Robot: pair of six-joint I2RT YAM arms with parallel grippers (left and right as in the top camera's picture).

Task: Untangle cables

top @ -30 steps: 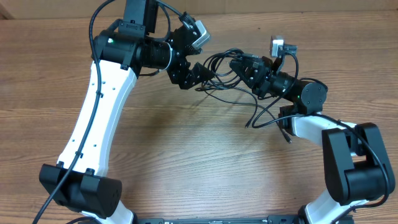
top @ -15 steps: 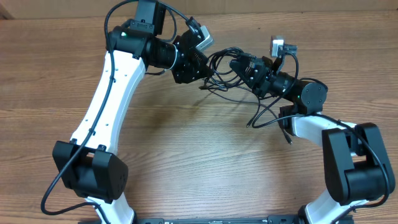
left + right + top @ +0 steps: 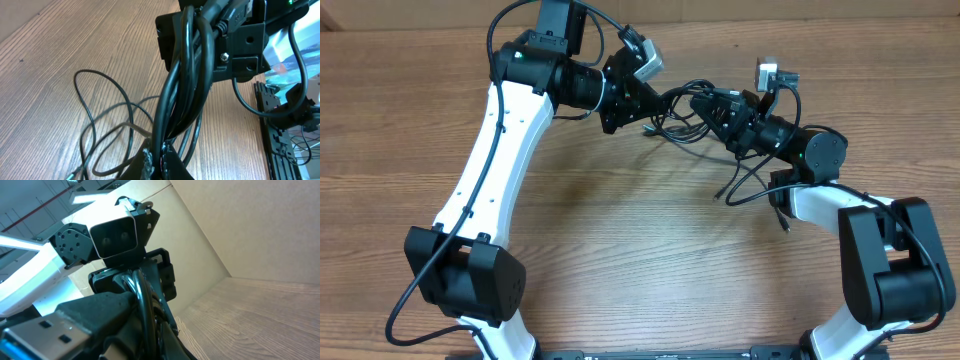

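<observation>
The left arm (image 3: pixel 485 165), white with black joints, rises from the near left edge of the wooden counter (image 3: pixel 620 250) and bends across the far side toward the middle. Its left hand (image 3: pixel 652 106) points right, and in the left wrist view the finger tips (image 3: pixel 150 162) stand pressed together at the bottom edge, clamped on the cables (image 3: pixel 682 122), with several black strands curving loosely up from the pinch toward the dark body of the other hand. Left of those strands, thin loops (image 3: pixel 102 120) of cord hang slack above the wood grain. From overhead the tangle is a small knot of black loops bunched between the two hands at the far middle of the counter, and a few loose ends (image 3: pixel 745 185) trail toward the near side, hanging above the wood just beside the right arm's forearm. The right hand (image 3: pixel 706 104) points left, close to the left one, with only the short bundle between them; it is also closed on the cables, and its wrist view shows a black strand (image 3: pixel 141 300) passing up between its dark fingers, with a blurred metal plug (image 3: pixel 30 330) close to the lens. The right arm (image 3: pixel 885 255) folds back to its base at the near right.
</observation>
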